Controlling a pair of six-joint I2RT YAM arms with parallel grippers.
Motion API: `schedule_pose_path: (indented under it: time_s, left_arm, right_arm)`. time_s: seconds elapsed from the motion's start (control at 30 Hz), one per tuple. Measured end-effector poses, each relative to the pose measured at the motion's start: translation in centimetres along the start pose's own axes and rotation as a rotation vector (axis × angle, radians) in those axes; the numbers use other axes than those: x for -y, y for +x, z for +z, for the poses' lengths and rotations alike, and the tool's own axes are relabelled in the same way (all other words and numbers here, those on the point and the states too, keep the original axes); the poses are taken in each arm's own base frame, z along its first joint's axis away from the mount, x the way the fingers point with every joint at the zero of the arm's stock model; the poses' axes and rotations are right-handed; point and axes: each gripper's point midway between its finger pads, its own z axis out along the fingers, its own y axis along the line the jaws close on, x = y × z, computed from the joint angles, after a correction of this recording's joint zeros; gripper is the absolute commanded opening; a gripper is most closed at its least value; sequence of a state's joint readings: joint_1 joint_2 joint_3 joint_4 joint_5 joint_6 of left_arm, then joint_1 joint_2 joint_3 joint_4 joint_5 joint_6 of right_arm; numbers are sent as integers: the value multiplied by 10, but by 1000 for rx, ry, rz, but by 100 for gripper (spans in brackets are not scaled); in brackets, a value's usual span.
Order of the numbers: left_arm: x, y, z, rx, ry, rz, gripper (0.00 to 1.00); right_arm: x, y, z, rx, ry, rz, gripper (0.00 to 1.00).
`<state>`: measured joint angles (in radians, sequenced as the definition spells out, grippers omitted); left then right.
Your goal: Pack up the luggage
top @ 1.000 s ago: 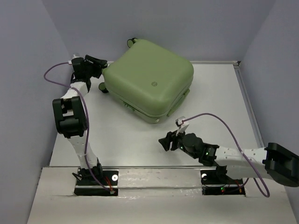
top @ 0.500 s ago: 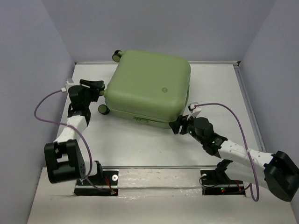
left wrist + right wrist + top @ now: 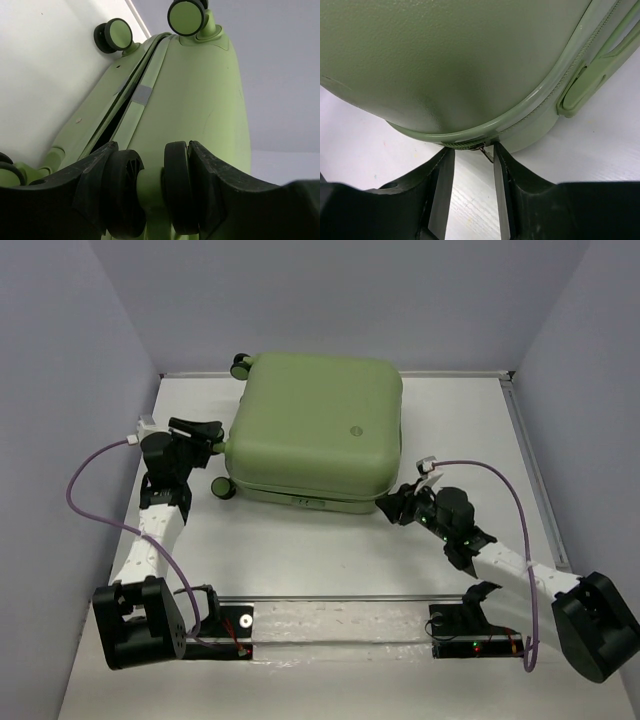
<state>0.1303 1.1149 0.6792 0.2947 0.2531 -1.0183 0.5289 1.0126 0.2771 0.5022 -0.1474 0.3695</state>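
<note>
Clamping left hand [image 3: 205, 430] round twin caster wheel [image 3: 122, 192] at near-left corner of luggage [image 3: 315, 430]. Straddling small metal zipper pull [image 3: 486, 151] with right hand [image 3: 392, 505], fingers closing, not yet pinching (near-right corner). Lies flat, lid down, far centre of surface [image 3: 300, 560]. Could lose wheel: round, swivelling, likely to roll out of grip. Could miss pull: thin, dangling, easily nudged aside by closing fingers. Might skid whole case across smooth white surface if tugged from one side. Hard pebbled sage-green shell, rounded corners, glossy rim; dark gap along seam on wheel side.
</note>
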Motion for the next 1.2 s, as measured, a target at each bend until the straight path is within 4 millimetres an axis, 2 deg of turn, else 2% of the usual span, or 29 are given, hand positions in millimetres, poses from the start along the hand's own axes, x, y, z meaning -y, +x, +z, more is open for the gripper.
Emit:
schedule_pose_path:
  time_s: [0.1, 0.2, 0.3, 0.33, 0.37, 0.63, 0.77, 0.9, 1.0, 1.1, 1.2]
  left_arm:
    - [-1, -2, 0, 7, -3, -1, 6]
    - [-2, -4, 1, 20, -2, -2, 6]
    - [-9, -3, 1, 30, -7, -17, 6]
    - [-11, -2, 1, 30, -9, -18, 6]
    - [-13, -2, 1, 31, -11, -21, 6]
    - [-19, 1, 2, 38, -6, -31, 6]
    - [-18, -2, 4, 77, -6, -25, 6]
    - [-15, -16, 7, 183, -13, -2, 6]
    - [-9, -31, 5, 265, -2, 21, 6]
    - [-6, -32, -4, 282, 9, 36, 6]
    - [1, -10, -13, 218, 42, 34, 6]
  right_arm:
    - [0, 1, 6, 1, -12, 0, 40]
    - [0, 0, 11, 14, -21, -3, 32]
    - [1, 2, 13, 19, -23, -1, 15]
    - [2, 4, 13, 18, -22, 4, 15]
    - [3, 6, 14, 14, -20, 7, 8]
    - [-1, 14, 17, 10, -36, 36, 7]
    - [-12, 20, 20, 45, 59, 20, 7]
    - [-37, 42, 29, 10, 154, -43, 7]
    - [-43, 41, 39, 6, 217, -75, 7]
    - [-37, 35, 39, -28, 207, -47, 7]
    - [-12, 20, 22, -72, 208, 4, 7]
